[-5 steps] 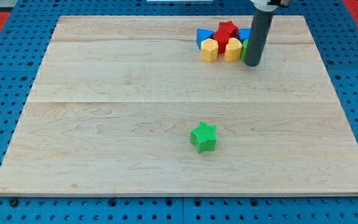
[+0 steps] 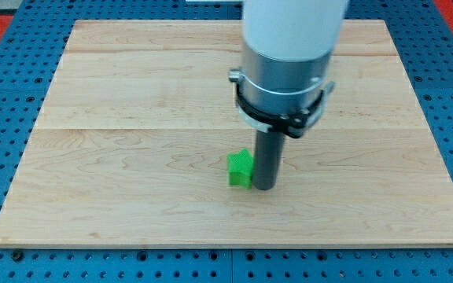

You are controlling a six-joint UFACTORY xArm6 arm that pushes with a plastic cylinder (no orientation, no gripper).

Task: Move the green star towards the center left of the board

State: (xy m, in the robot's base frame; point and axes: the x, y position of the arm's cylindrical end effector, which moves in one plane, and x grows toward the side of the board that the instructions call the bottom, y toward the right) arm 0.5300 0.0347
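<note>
The green star (image 2: 239,168) lies on the wooden board (image 2: 132,157), a little below and right of the board's centre. My tip (image 2: 263,187) rests on the board right against the star's right side, and the rod hides part of the star. The arm's grey and white body fills the upper middle of the view.
The cluster of red, yellow, blue and green blocks near the view's top right is hidden behind the arm. The board sits on a blue perforated table (image 2: 6,94).
The arm has come from the block cluster at the top right down to the green star's right side. The star has shifted a little to the left.
</note>
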